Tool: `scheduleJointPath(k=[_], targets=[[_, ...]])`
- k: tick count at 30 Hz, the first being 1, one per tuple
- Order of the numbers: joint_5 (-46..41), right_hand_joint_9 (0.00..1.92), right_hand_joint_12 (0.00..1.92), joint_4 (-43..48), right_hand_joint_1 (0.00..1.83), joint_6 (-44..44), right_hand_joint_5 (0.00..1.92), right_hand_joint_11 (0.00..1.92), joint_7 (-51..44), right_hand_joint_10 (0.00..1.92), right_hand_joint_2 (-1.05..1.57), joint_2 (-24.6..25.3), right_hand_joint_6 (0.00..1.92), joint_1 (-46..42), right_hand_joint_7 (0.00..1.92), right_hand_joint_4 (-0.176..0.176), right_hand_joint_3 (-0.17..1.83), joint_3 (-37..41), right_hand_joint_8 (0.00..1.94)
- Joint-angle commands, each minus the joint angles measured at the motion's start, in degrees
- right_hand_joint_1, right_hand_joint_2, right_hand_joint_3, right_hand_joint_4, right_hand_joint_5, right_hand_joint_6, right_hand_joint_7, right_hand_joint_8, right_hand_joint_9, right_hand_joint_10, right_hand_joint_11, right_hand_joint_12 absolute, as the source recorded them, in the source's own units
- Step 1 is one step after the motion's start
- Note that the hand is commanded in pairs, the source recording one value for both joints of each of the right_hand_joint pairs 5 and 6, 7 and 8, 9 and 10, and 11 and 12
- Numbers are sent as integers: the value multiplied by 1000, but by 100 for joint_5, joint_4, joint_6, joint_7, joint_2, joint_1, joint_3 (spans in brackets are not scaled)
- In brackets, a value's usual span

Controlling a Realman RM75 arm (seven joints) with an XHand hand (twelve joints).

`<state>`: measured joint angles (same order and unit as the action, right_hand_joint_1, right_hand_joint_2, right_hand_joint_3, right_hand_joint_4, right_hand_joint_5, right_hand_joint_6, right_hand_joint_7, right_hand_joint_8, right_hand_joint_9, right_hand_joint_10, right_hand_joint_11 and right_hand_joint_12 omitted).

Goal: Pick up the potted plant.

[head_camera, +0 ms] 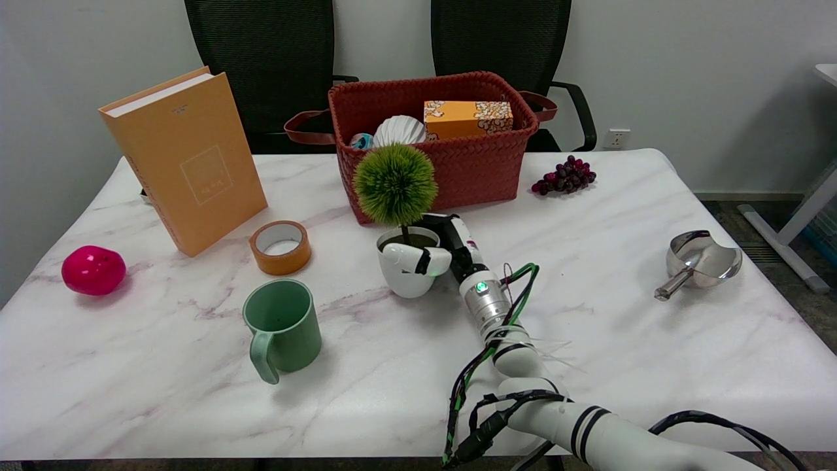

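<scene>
The potted plant (pixel 395 185) is a round green tuft on a thin stem in a small white pot (pixel 404 278), standing upright on the marble table in front of the basket. My right hand (pixel 439 252) has come in from the lower right and wraps around the pot's right side. One white finger lies across the pot's front and the black palm sits against its rim. The pot's base looks to be on the table still; its right side is hidden behind the hand.
A red woven basket (pixel 471 170) with a box and balls stands right behind the plant. A green mug (pixel 282 327), a tape roll (pixel 280 246), an orange book (pixel 186 160) and a pink ball (pixel 93 269) lie left. Grapes (pixel 565 175) and a metal scoop (pixel 700 260) lie right.
</scene>
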<state>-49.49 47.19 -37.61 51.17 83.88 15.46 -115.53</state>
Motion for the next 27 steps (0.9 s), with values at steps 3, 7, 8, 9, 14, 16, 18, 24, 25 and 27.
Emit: scheduleJointPath(k=[3, 7, 8, 9, 14, 16, 18, 24, 25, 27], targets=[[20, 1694, 1920, -5, 1064, -107, 1155, 1920, 12, 1694, 225, -25, 1155, -12, 1920, 0, 634, 13, 1920], [32, 1710, 1920, 51, 1064, -365, 1153, 1920, 40, 1710, 235, -69, 1153, -31, 1920, 0, 630, 9, 1920], [40, 1714, 1920, 67, 1064, -421, 1136, 1920, 40, 1714, 230, -81, 1136, -39, 1920, 0, 629, 9, 1920], [65, 1724, 1920, 93, 1064, -482, 1112, 1920, 40, 1724, 218, -96, 1112, -50, 1920, 0, 630, 9, 1920], [160, 1764, 1920, 219, 1065, -702, 1107, 1920, 27, 1764, 220, -176, 1107, -106, 1920, 0, 597, 17, 1920], [160, 1780, 1920, 280, 1066, -784, 1109, 1920, 0, 1780, 235, -204, 1109, -127, 1920, 0, 575, 29, 1920], [160, 1793, 1920, 342, 1068, -893, 1109, 1920, 0, 1793, 236, -248, 1109, -151, 1920, 0, 554, 33, 1920], [160, 1845, 1920, 632, 1066, -1102, 1134, 1920, -240, 1845, 283, -464, 1134, -191, 1920, 0, 501, 49, 1920], [157, 1848, 1920, 695, 1067, -1124, 1133, 1920, -300, 1848, 293, -490, 1133, -199, 1920, 0, 493, 56, 1920], [133, 1853, 1920, 860, 1064, -1159, 1133, 1920, -452, 1853, 310, -567, 1133, -223, 1920, 0, 492, 80, 1920]])
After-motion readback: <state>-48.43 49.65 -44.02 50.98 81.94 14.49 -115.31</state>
